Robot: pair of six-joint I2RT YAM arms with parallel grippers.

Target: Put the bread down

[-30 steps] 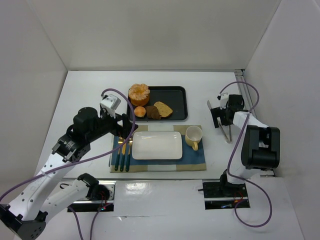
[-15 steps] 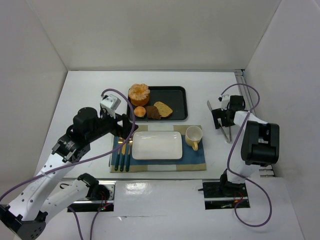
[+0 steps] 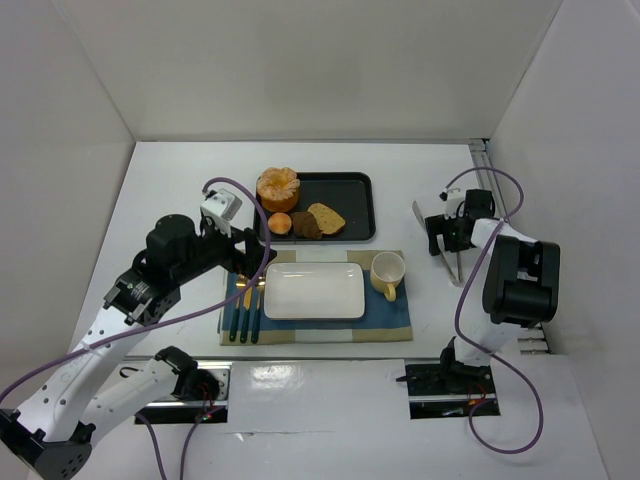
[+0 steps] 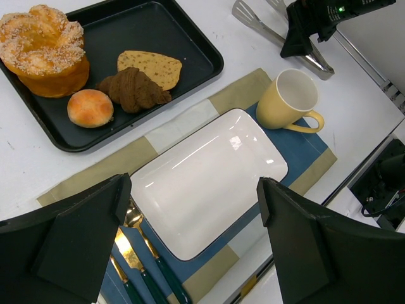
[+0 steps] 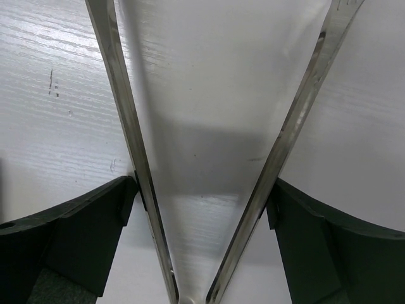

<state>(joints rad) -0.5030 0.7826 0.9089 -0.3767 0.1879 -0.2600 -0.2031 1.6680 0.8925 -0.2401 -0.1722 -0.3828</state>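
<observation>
Right gripper (image 5: pixel 201 190) is noted shifted slightly toward the table's far side. Left gripper (image 4: pixel 193 187) is unchanged, spread wide and empty. Right fingers (image 5: pixel 95 215) are spread, flanking both arms of the tongs (image 5: pixel 126 114), with no squeeze evident. The bread (image 4: pixel 134 88) is seen on the tray (image 4: pixel 145 31). The tongs should be squeezed evenly before lifting.

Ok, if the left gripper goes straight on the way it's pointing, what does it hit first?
The left gripper would most likely pass over the white rectangular plate and meet something well beyond it, toward the far right; depth is unclear.
</observation>
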